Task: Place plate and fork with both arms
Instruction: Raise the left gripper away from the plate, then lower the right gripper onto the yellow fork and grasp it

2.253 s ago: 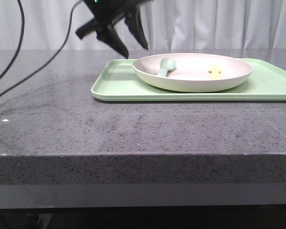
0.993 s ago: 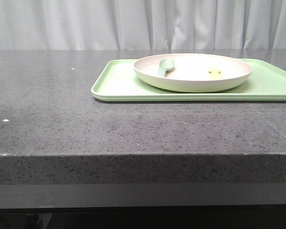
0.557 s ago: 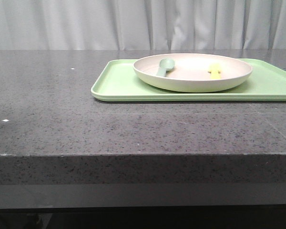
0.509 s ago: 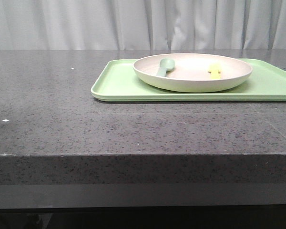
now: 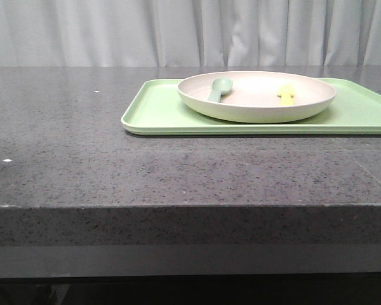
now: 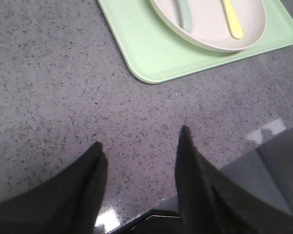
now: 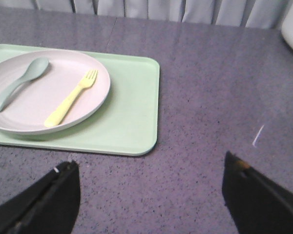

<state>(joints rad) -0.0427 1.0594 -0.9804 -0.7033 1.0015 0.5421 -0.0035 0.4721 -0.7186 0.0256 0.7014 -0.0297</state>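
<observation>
Fork (image 7: 71,98) and spoon (image 7: 18,82) lie in plate (image 7: 95,100) on tray (image 7: 132,117), well beyond both grippers; left gripper (image 6: 141,151) part open and right gripper (image 7: 151,192) spread wide, holding nothing

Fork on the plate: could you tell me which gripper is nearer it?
Probably right: the right gripper hangs off the tray's corner nearer the fork; the left gripper sits off the opposite corner.

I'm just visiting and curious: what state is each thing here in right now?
plate: resting on the tray, holding both utensils
fork: lying flat in the plate
spoon: lying flat in the plate
tray: flat on the table
left gripper: part open, empty
right gripper: open, empty
</observation>
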